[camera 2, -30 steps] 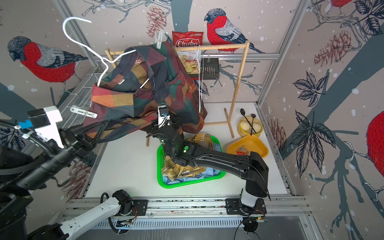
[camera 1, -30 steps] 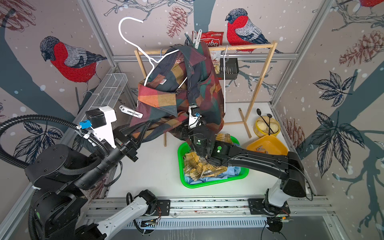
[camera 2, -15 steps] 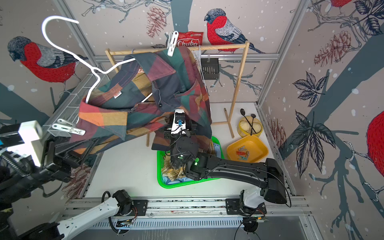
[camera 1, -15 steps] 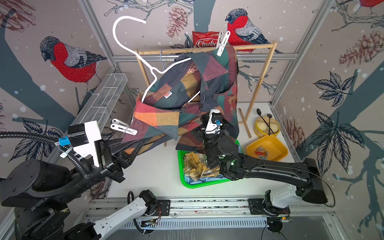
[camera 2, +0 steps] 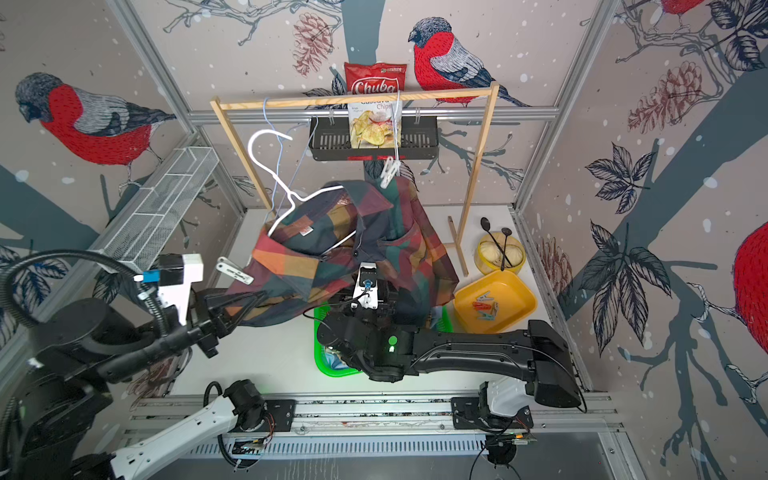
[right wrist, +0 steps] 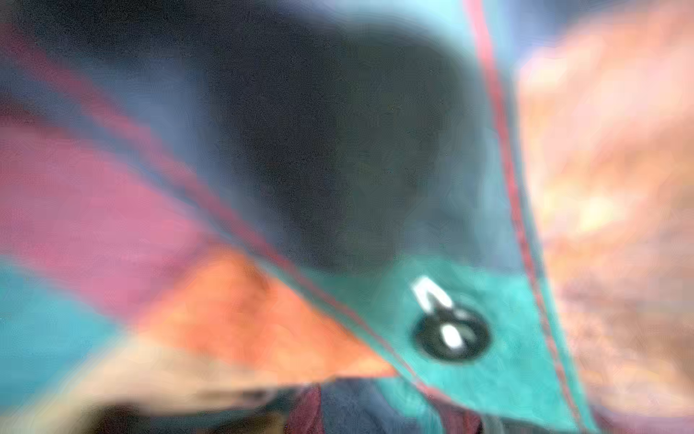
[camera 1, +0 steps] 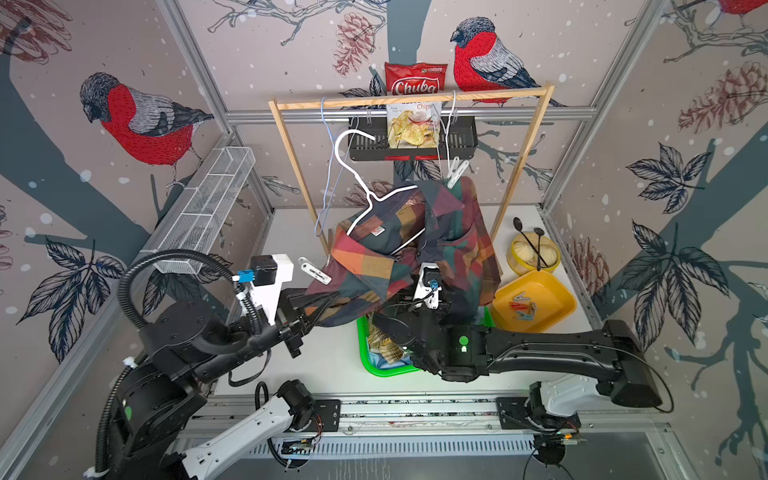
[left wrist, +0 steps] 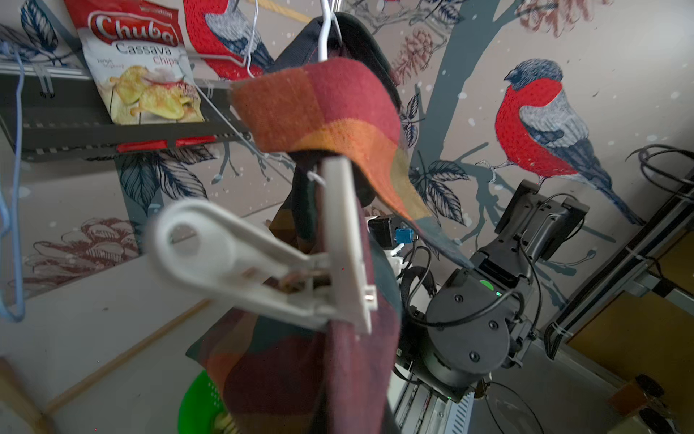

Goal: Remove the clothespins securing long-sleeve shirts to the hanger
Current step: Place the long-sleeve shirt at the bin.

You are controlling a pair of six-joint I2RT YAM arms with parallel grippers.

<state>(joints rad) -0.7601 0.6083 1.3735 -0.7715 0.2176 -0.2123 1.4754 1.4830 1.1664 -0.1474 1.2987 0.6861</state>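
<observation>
Far to the left I see a white wire shelf [camera 1: 208, 203] on the wall. Next comes my left hand [camera 1: 322, 302]. It is closed tight on the bottom edge of the checked shirt [camera 1: 399, 257], and the cloth is pulled toward it. Just above that hand a whitish clothespin [camera 1: 314, 270] is clipped to the shirt's left edge. The left wrist view shows this clothespin [left wrist: 263, 263] close up, biting the cloth. A thin blue hanger [camera 1: 328, 166] hangs from the wooden rail [camera 1: 415, 98]. The white hanger [camera 1: 361, 183] sits tilted inside the shirt's collar, and its hook is in the air below the rail. The shirt hangs over a green basket [camera 1: 365, 361] that stands on the surface [camera 1: 328, 365] and holds a yellow plaid shirt [camera 1: 384, 343]. My right hand [camera 1: 430, 291] is pushed into the checked shirt. The cloth hides its fingers. They are spread wide, but I cannot tell if they touch anything. The right wrist view shows only blurry checked cloth and one dark button [right wrist: 450, 332]. At the shirt's high right corner the other clothespin [camera 1: 455, 172] is clipped on. Further right, a yellow tray [camera 1: 561, 291] holds loose clothespins [camera 1: 521, 309], red and blue-green. Just behind it is a yellow bowl [camera 1: 519, 259] with two black spoons [camera 1: 530, 245].
</observation>
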